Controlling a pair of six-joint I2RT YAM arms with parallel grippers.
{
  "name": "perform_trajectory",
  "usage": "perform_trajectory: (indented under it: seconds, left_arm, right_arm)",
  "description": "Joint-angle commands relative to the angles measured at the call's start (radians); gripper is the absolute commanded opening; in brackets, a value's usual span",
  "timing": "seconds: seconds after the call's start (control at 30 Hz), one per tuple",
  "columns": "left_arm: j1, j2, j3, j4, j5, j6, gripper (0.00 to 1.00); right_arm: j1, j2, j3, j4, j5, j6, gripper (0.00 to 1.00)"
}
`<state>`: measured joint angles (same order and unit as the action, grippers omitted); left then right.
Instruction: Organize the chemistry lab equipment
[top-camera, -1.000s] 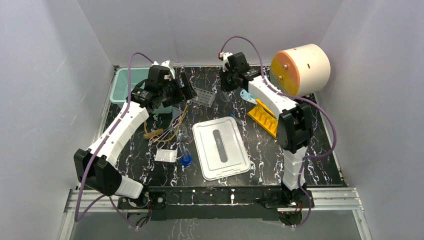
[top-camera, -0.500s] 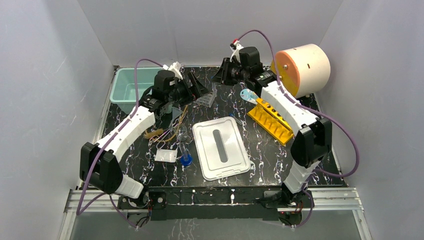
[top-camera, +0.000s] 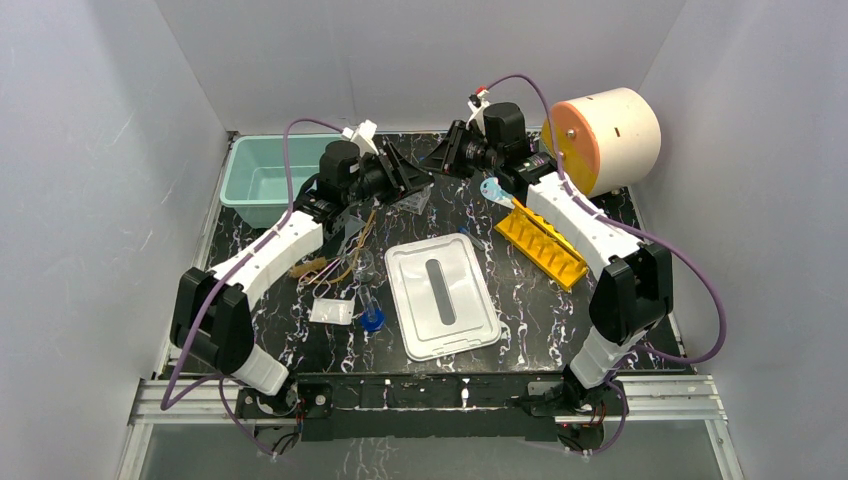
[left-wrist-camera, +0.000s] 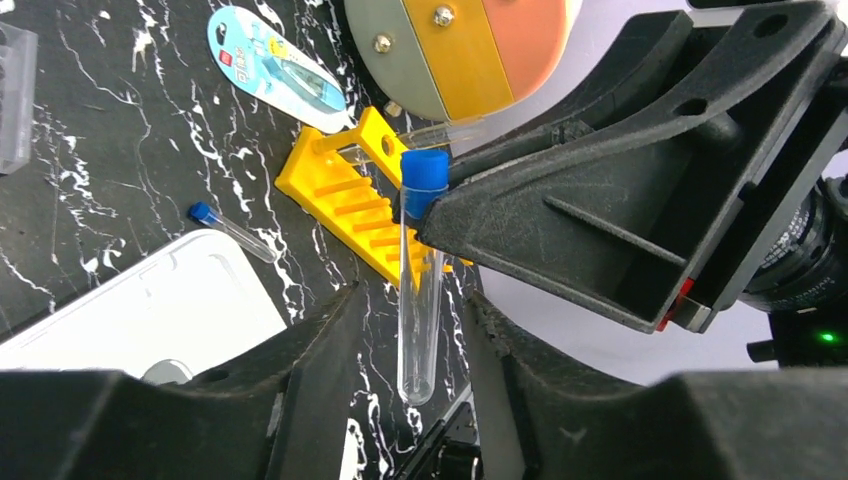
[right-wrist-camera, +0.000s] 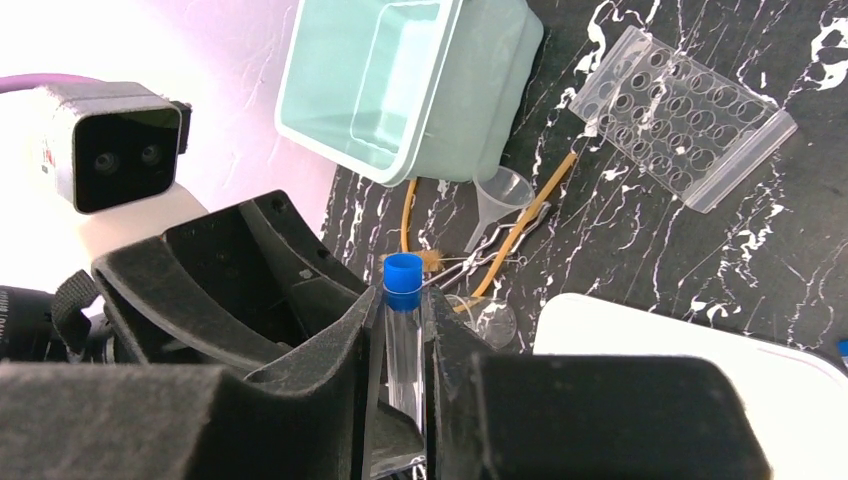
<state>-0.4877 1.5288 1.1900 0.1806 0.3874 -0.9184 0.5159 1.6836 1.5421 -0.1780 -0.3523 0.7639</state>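
My right gripper (right-wrist-camera: 404, 310) is shut on a clear blue-capped tube (right-wrist-camera: 404, 345), cap end outward, above the back middle of the table. My left gripper (left-wrist-camera: 410, 300) faces it, jaws either side of the tube's (left-wrist-camera: 417, 300) round lower end with a narrow gap on each side, so it is open. In the top view the left gripper (top-camera: 408, 178) and right gripper (top-camera: 447, 155) meet nose to nose and hide the tube. The yellow rack (top-camera: 540, 240) lies to the right. The clear rack (right-wrist-camera: 685, 115) lies under the left gripper.
A teal bin (top-camera: 262, 180) sits back left, the cream drum (top-camera: 605, 140) back right. A white lid (top-camera: 442, 297) lies in the middle. Tan tubing (top-camera: 330, 265), a funnel (right-wrist-camera: 503, 190) and a white packet (top-camera: 332, 311) lie left of it, and another blue-capped tube (top-camera: 370, 312) at its back right corner.
Both arms swung toward each other at the back middle. The right one carried the tube along. The left jaws narrowed around the tube's lower end.
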Motion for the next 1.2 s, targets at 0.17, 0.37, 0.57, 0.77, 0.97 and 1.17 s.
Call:
perform_trajectory:
  seconds: [0.17, 0.37, 0.57, 0.77, 0.97, 1.17]
  left_arm:
    - [-0.014, -0.006, 0.037, -0.004, 0.058, 0.074, 0.16]
    - [-0.014, 0.0, 0.119, -0.136, 0.123, 0.324, 0.0]
    - [-0.014, 0.051, 0.236, -0.337, 0.219, 0.546, 0.0]
    - [-0.014, 0.074, 0.306, -0.418, 0.21, 0.636, 0.0]
    - [-0.014, 0.071, 0.312, -0.428, 0.21, 0.657, 0.0]
    - [-0.013, 0.068, 0.325, -0.443, 0.182, 0.674, 0.0]
  right_arm:
    - [-0.028, -0.046, -0.004, 0.086, -0.055, 0.06, 0.27]
    - [-0.071, -0.033, 0.046, 0.008, -0.143, -0.02, 0.63]
    - [-0.097, 0.007, 0.137, -0.105, -0.297, -0.093, 0.61]
    - [-0.099, 0.062, 0.191, -0.17, -0.345, -0.076, 0.43]
    - [-0.1, 0.096, 0.231, -0.227, -0.345, -0.089, 0.42]
    - [-0.101, 0.092, 0.22, -0.197, -0.367, -0.062, 0.28]
